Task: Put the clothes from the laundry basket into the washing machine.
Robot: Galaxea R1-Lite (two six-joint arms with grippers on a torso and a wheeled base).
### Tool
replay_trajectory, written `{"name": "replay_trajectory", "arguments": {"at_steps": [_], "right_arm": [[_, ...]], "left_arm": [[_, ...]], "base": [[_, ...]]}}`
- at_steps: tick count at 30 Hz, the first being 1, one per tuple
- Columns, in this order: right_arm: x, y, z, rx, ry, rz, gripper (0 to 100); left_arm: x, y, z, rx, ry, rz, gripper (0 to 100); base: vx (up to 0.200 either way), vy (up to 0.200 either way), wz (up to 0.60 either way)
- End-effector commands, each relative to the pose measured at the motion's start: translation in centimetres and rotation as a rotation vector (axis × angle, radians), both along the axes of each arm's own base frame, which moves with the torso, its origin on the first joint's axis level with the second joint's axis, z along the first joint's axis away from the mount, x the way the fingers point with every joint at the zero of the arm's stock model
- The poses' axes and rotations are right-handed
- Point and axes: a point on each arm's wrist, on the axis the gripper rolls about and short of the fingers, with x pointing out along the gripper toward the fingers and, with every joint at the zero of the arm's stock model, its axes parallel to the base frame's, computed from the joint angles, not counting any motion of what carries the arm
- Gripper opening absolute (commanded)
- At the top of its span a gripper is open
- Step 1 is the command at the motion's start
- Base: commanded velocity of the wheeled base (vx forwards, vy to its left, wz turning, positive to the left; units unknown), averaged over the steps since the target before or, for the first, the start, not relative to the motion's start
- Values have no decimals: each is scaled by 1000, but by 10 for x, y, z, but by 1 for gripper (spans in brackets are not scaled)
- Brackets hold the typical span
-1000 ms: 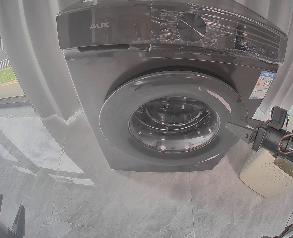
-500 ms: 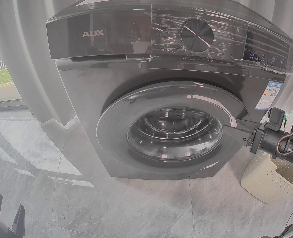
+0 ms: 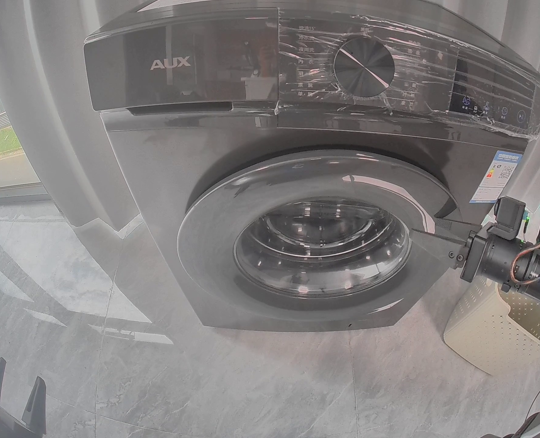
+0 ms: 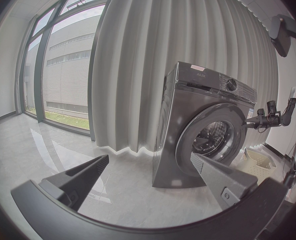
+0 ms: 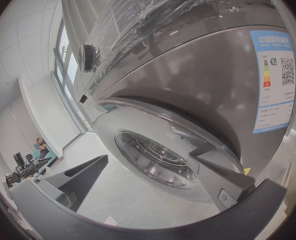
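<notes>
The laundry basket (image 3: 495, 330) is partly hidden behind the right arm (image 3: 507, 257) and cut off by the head view's right edge, so most of its inside is hidden. The left gripper (image 3: 17, 385) is cut off at the bottom edge below its fingers. Whether the right gripper (image 3: 431, 233) touches the washing machine door (image 3: 221, 232) cannot be told.

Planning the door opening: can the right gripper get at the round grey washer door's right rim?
Likely yes: the open right gripper is at the right rim of the shut round grey door, nothing between.
</notes>
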Motion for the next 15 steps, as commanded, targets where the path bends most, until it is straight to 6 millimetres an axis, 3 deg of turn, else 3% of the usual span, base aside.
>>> {"name": "replay_trajectory", "arguments": {"at_steps": [1,4,15], "right_arm": [[-1,0,2,2,-16,-3,100],[-1,0,2,2,-16,-3,100],[-5,1,-1,-14,-14,-21,100]], "left_arm": [[0,0,-5,-13,-1,-1,100],[0,0,-5,-12,1,-1,100],[0,0,-5,-10,1,-1,100]], "base": [[0,0,0],[200,0,0],[0,0,0]]}}
